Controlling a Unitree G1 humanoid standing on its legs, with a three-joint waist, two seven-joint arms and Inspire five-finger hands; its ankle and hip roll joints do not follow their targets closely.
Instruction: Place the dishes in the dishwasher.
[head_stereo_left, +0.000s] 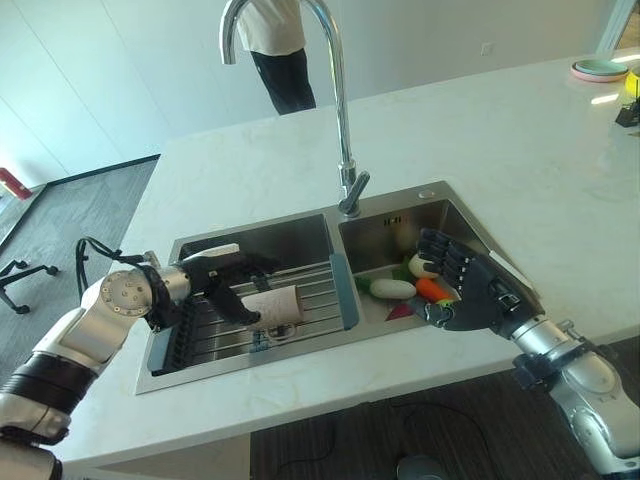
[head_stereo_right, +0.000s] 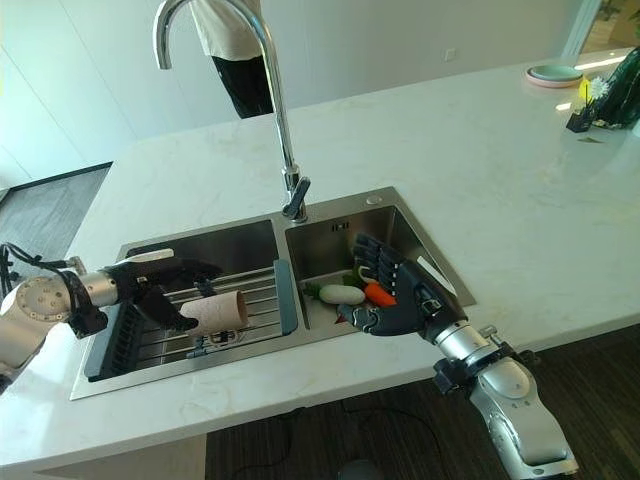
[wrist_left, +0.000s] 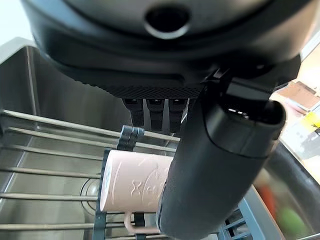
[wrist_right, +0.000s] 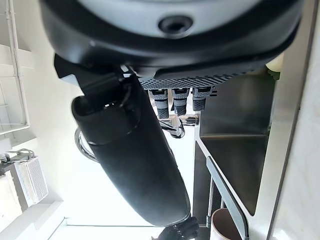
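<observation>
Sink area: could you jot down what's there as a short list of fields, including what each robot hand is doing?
Sink: double steel sink set in a pale counter, tall tap behind
Left basin: wire rack with a pink mug lying on its side
Left hand: over the rack, next to the mug, fingers open, not gripping it
Right basin: toy vegetables, among them a white one and an orange one
Right hand: open, above the right basin
Far corner: plates on the counter
Background: a person standing beyond the counter
</observation>
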